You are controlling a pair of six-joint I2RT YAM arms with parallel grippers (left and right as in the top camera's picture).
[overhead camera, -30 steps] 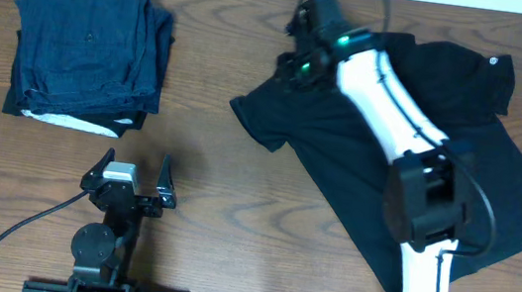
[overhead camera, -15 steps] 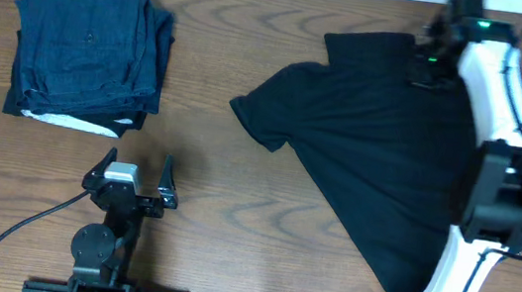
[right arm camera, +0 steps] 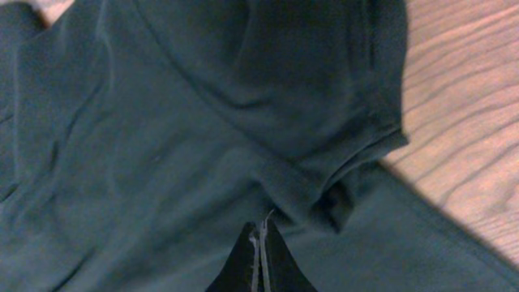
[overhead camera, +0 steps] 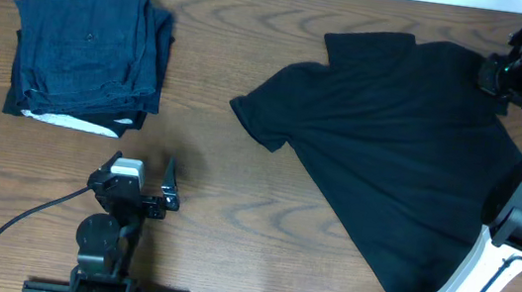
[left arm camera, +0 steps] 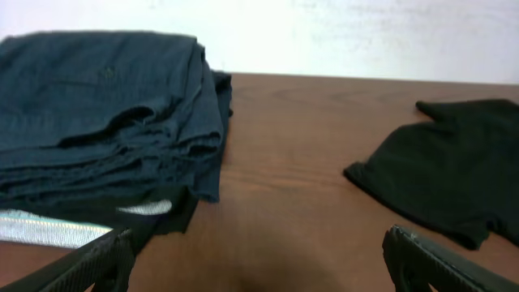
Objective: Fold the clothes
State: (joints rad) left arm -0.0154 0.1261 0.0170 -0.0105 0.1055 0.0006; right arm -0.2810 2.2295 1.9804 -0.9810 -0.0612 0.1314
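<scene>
where the plain black short-sleeved t-shirt [overhead camera: 389,162] lies spread right on the wooden table [overhead camera: 256,26] overhead, the right gripper [overhead camera: 501,81] is above its far right corner. left wrist: left gripper [left arm camera: 259,268] gapes, released. right wrist: jaws clenched, empty above t-shirt fabric.

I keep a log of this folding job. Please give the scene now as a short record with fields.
shirt: black T-shirt spread out on the table, right side, not yet folded
pile: folded dark blue clothes, far left, white layer beneath
left gripper: open, empty, near the front edge
right gripper: shut, at the shirt's far right sleeve; it pinches no cloth
</scene>
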